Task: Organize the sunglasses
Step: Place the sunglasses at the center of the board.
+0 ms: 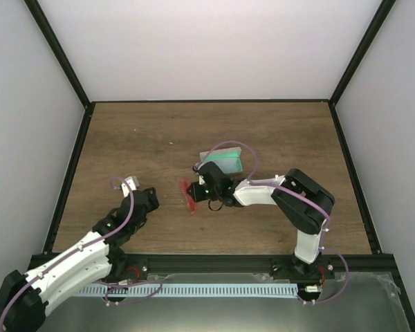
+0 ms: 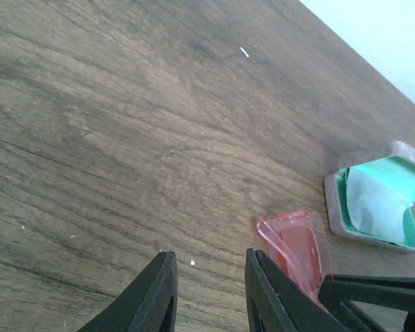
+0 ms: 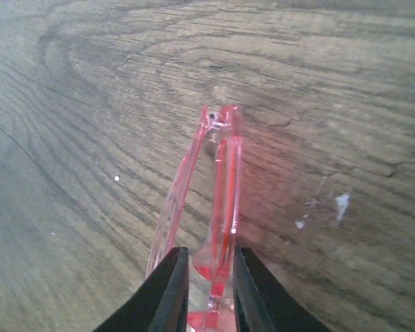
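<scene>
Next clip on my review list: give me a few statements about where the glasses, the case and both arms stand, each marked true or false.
1. The right tool is shut on the sunglasses. True.
2. The left tool holds the case. False: it is open and empty, above bare table.
3. The case lies open. True: its green lining shows.
4. The sunglasses sit inside the case. False: they are outside it, down at the table, in the right tool.
</scene>
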You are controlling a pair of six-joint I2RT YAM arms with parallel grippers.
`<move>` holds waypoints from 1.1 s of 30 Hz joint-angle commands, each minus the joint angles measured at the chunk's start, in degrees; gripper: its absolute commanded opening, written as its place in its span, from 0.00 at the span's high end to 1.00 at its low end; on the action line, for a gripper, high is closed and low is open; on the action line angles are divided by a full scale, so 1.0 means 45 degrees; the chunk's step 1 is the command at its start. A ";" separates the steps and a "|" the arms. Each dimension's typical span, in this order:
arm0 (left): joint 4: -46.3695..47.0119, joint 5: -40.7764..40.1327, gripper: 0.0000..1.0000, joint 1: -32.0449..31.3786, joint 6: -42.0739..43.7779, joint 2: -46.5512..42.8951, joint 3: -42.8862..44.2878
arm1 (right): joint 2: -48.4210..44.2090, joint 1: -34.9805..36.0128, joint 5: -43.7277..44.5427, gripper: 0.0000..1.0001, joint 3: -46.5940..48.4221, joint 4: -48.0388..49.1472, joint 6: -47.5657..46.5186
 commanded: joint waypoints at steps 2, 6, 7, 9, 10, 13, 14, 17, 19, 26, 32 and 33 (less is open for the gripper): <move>0.0306 0.0164 0.70 0.0040 0.0033 0.0323 0.0003 | -0.0070 -0.0093 0.0715 0.68 -0.0064 -0.0248 -0.0217; 0.0400 0.0137 0.70 0.0040 0.0099 0.0410 0.0041 | -0.0500 -0.0094 0.0934 0.53 -0.0506 -0.0293 -0.0161; 0.0404 0.0142 0.69 0.0040 0.0100 0.0431 0.0053 | -0.0634 -0.0094 0.1072 0.51 -0.0663 -0.0291 -0.0099; 0.0492 0.0210 0.70 0.0040 0.0130 0.0495 0.0045 | -0.0969 -0.0093 0.1488 0.50 -0.1048 -0.0335 0.0019; 0.0515 0.0230 0.70 0.0040 0.0157 0.0517 0.0044 | -0.1176 -0.0091 0.1644 0.50 -0.1256 -0.0303 0.0050; 0.0658 0.0257 0.70 0.0040 0.0206 0.0683 0.0047 | -0.1718 -0.0031 0.1942 0.50 -0.1731 -0.0297 0.0082; 0.0714 0.0265 0.70 0.0040 0.0224 0.0746 0.0054 | -0.1872 0.0039 0.2047 0.50 -0.1854 -0.0323 0.0068; 0.0933 0.0336 0.69 0.0040 0.0235 0.0980 0.0040 | -0.2147 0.0382 0.2513 0.52 -0.1973 -0.0545 0.0007; 0.1109 0.0395 0.69 0.0035 0.0262 0.1126 0.0027 | -0.2212 0.0683 0.2870 0.53 -0.1929 -0.0725 -0.0018; 0.1461 0.0427 0.69 0.0050 0.0386 0.2002 0.0182 | -0.1746 0.1692 0.4164 0.50 -0.1758 -0.1334 0.0152; 0.1573 0.0214 0.69 0.0040 0.0679 0.2551 0.0525 | -0.1693 0.1935 0.4398 0.40 -0.2255 -0.1123 0.0292; 0.1634 0.0213 0.69 0.0040 0.0722 0.2720 0.0604 | -0.1708 0.1937 0.4333 0.40 -0.2317 -0.1076 0.0292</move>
